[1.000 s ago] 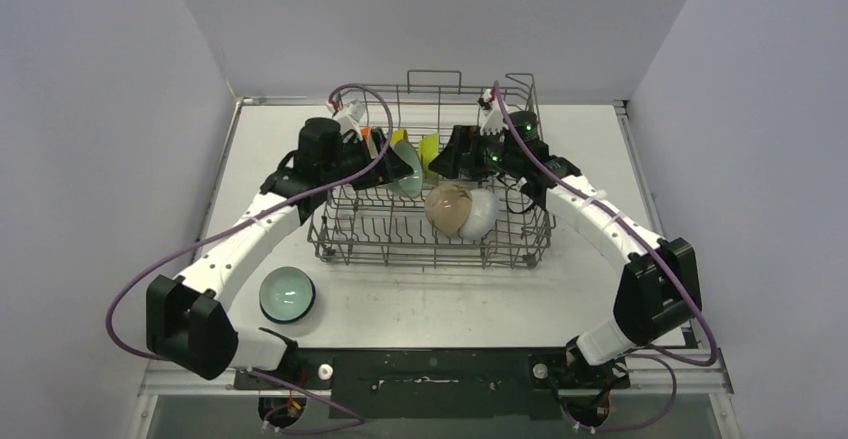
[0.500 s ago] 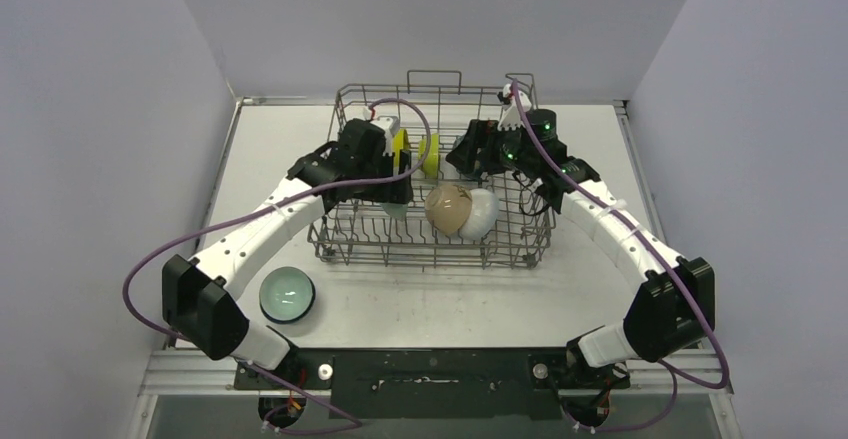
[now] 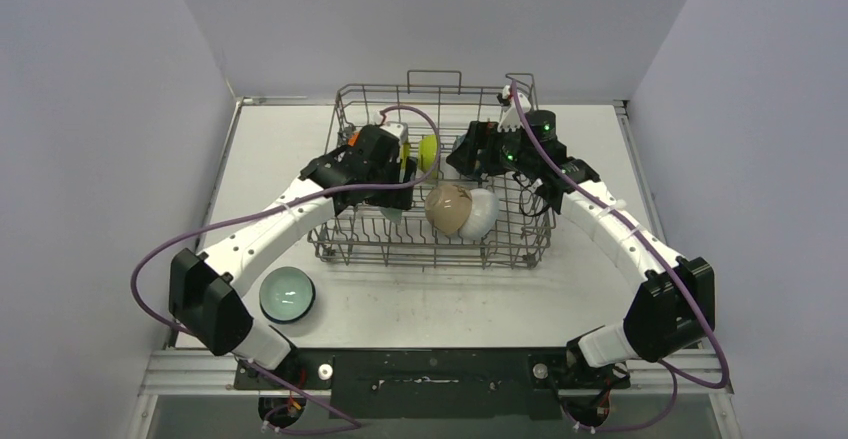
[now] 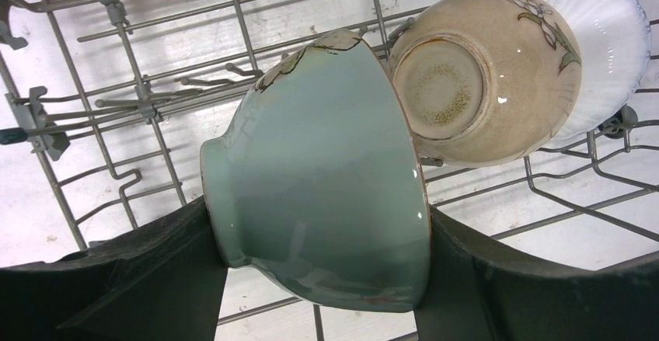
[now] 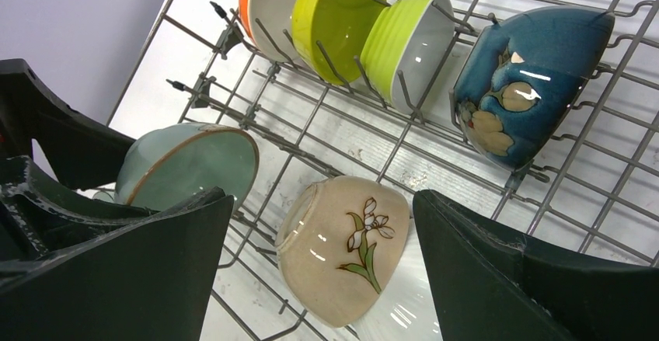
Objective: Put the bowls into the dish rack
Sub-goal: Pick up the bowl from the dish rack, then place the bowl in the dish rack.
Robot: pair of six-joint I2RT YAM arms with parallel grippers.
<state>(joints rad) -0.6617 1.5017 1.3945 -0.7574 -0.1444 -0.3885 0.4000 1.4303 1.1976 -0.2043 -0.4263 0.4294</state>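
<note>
Left gripper (image 4: 319,279) clamped on pale green bowl (image 4: 326,186) beside beige bowl (image 4: 482,77); nxt seat it btwn dish rack (image 4: 241,38) tines. Right gripper (image 5: 322,271) fingers apart, empty.

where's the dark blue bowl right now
The dark blue bowl is at the upper right of the right wrist view, standing on edge among the tines of the dish rack, just right of the lime bowl.

Robot lab cell: plain grey-violet walls (image 3: 110,109) boxing my white table (image 3: 450,294) on three sides; black mount rail (image 3: 430,371) at table's near edge.
</note>
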